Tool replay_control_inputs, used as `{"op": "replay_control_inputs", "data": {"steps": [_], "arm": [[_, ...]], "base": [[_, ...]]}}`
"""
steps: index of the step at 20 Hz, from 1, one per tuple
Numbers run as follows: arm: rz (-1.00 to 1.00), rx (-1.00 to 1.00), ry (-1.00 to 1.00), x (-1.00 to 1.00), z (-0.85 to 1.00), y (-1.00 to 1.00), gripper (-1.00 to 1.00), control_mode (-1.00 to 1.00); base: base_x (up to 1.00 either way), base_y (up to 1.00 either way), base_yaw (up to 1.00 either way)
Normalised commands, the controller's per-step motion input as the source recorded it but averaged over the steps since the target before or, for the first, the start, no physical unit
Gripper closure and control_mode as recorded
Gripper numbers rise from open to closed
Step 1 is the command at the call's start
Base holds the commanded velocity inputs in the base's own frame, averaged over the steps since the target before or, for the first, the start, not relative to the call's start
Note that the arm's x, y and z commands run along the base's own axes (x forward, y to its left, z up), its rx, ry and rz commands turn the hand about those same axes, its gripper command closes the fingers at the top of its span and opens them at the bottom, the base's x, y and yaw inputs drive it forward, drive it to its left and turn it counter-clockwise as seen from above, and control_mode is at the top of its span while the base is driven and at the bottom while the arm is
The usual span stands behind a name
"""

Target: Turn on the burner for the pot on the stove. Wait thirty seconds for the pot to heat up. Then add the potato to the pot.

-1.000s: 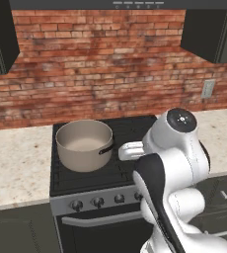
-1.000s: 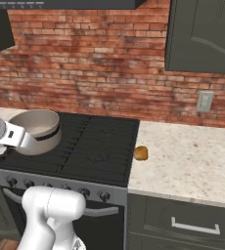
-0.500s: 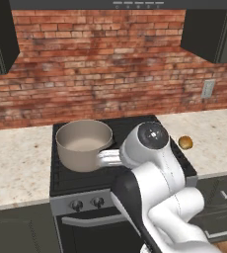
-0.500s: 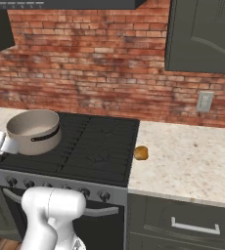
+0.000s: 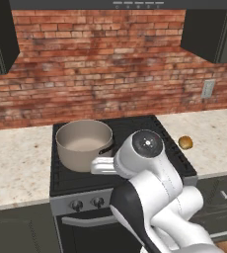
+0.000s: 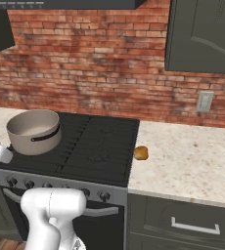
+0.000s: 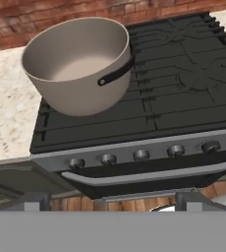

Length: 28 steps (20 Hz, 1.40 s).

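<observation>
— Six knobs (image 7: 141,155) sit in a row along the stove's (image 6: 102,146) silver front strip, above the oven door's bar handle (image 7: 149,175).
— Where's the pot (image 5: 84,144)?
— On the stove's left side, on the grates, its dark handle (image 7: 116,74) pointing right. It looks empty.
— And the potato (image 6: 141,153)?
— On the speckled counter (image 6: 192,161), just right of the stove, well apart from the pot.
— The gripper (image 7: 110,201)?
— Above stovetop height, at the front of the stove, facing the knobs. Its two fingertips (image 7: 30,202) stand spread wide with nothing between them, touching nothing.
— Behind it all?
— A red brick wall (image 5: 110,64) with an outlet (image 6: 204,101) at the right.
</observation>
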Motion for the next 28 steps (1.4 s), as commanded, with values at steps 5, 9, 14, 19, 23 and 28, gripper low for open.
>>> {"op": "replay_control_inputs", "data": {"steps": [5,9,14,19,23,28], "arm": [[0.0,0.0,0.0,-0.19,-0.29,0.0,-1.0,-1.0],[0.0,0.0,0.0,-0.27,-0.16,0.0,-1.0,-1.0],[0.0,0.0,0.0,-0.31,-0.24,0.0,-1.0,-1.0],[0.0,0.0,-0.01,-0.46,-0.36,0.01,-1.0,-1.0],[0.0,0.03,-0.01,-0.37,-0.49,0.03,-1.0,-1.0],[0.0,0.09,-0.09,-0.39,-0.63,0.01,-1.0,-1.0]], "base": [[0.0,0.0,0.0],[0.0,0.0,0.0],[0.0,0.0,0.0],[0.0,0.0,0.0],[0.0,0.0,0.0],[0.0,0.0,0.0]]}}
